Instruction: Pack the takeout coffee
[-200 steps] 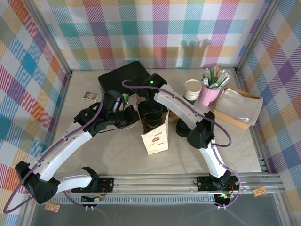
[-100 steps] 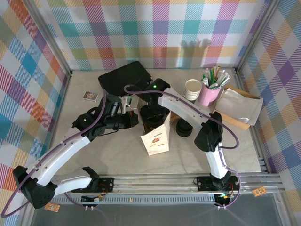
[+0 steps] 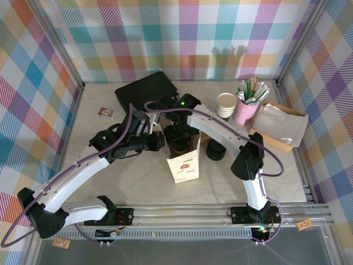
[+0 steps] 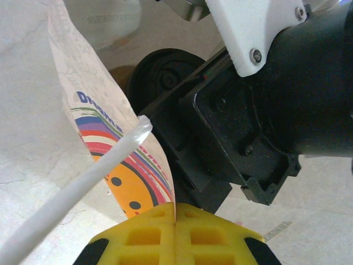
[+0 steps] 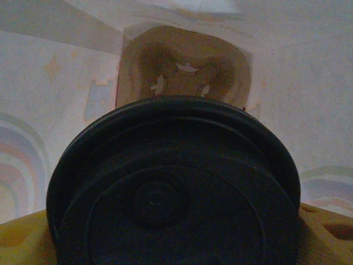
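Takeout coffee point(image 5: 165, 182): lidded paper cup, judged light, crushable; grip at stiff lid rim. Right gripper point(image 5: 174, 237) clamps it inside bag point(image 3: 183, 165); left gripper point(image 4: 175, 232) pinches bag's left edge.

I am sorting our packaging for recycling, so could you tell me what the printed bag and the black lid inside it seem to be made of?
Bag: thin paper, matte, colour-printed; it creases sharply and print shows through. Lid: probably moulded plastic, dull black with faint sheen; raised rings and a rounded rim suggest it.
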Controlling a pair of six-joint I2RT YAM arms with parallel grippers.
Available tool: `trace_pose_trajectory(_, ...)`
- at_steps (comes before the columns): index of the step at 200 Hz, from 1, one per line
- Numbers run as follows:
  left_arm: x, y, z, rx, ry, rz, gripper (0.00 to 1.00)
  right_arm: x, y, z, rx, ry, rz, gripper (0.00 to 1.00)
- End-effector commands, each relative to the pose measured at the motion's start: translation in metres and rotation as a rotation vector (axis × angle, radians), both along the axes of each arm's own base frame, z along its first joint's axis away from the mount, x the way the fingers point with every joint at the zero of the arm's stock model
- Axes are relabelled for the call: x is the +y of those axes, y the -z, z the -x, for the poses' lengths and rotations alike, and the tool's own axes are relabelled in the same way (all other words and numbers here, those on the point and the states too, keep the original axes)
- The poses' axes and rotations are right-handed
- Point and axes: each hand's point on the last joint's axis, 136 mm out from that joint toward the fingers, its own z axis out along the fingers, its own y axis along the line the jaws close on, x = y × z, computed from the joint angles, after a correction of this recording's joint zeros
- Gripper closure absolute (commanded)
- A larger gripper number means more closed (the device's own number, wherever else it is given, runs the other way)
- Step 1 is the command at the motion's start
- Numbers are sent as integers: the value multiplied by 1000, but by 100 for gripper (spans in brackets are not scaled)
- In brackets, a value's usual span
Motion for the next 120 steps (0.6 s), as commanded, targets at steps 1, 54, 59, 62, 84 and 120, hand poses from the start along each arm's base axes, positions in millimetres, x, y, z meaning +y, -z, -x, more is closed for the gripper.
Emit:
trace_pose_trajectory(1,4,6,0,-20,-19,-67,100,5,2,-2,1,-12,21,54)
trace_pose_trajectory(54,8,8,-3,-39,-27,-121,100,6,13,-8,21,26,49,53)
trace_pose_trajectory(59,9,7,-3,-43,-31,-122,100,5,14,-8,25,34,49,53)
trace_pose_trajectory(62,9,7,-3,-45,-32,-123,100,5,15,-9,26,38,50,53)
trace_pose_trajectory(84,10,5,-3,-57,-34,-118,100,5,19,-9,50,60,43,53)
trace_pose_trajectory(120,7,3,-2,-68,-20,-99,100,4,22,-7,69,85,47,48)
